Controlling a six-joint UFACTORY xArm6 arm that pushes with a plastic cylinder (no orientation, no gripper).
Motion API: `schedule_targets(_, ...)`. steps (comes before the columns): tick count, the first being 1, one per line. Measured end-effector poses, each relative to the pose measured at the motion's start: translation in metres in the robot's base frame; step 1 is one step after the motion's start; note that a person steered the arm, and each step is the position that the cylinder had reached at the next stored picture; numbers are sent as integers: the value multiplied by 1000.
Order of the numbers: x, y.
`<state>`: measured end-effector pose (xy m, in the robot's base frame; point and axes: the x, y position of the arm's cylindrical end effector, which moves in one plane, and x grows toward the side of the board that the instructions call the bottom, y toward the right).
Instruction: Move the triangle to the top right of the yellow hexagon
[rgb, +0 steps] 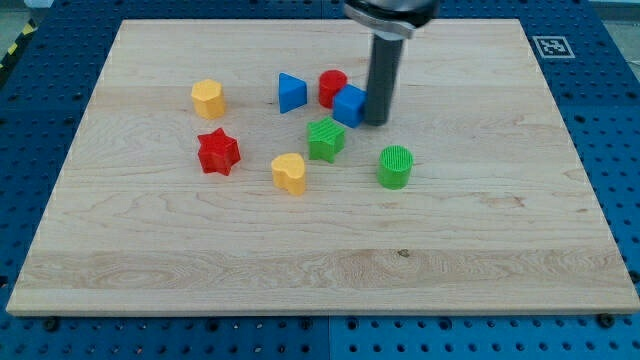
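The blue triangle (291, 92) lies on the wooden board, to the right of the yellow hexagon (208, 98) and about level with it. My tip (377, 121) rests on the board at the right side of the blue cube (349, 105), touching or nearly touching it. The triangle is about 85 px to the left of the tip, with the red cylinder (332, 87) and the blue cube between them.
A red star (218, 152) sits below the yellow hexagon. A yellow heart-shaped block (289, 173), a green star-like block (325, 138) and a green cylinder (396, 166) lie lower in the middle. The wooden board (480, 250) sits on a blue pegboard table.
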<state>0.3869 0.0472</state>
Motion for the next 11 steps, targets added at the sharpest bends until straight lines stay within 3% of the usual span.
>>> schedule_targets(2,-14,-88)
schedule_targets(4,-57,-161)
schedule_targets(5,-55,-172)
schedule_targets(6,-35,-149)
schedule_targets(8,-63,-71)
schedule_targets(9,-87,-80)
schedule_targets(11,-93,-166)
